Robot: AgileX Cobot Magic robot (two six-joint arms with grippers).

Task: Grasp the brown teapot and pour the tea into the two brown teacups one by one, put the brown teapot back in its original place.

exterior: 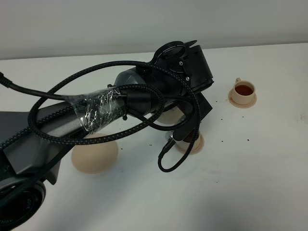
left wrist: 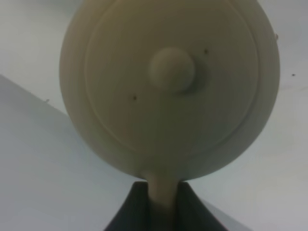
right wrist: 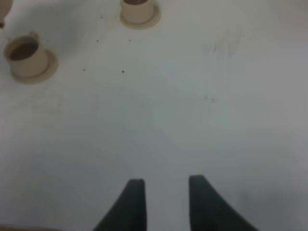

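Your left gripper (left wrist: 163, 204) is clamped on the teapot (left wrist: 168, 86) handle, holding the pot beside the near cup (exterior: 192, 142). The far cup (exterior: 243, 91) already holds tea. The saucer (exterior: 95, 154) lies back on the left. Your right gripper (right wrist: 166, 197) hangs open, empty.

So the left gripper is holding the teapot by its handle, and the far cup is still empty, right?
Not quite. The far cup already has reddish-brown tea in it, as the exterior high view shows. The rest is right: the left gripper holds the teapot by its handle, seen in the left wrist view.
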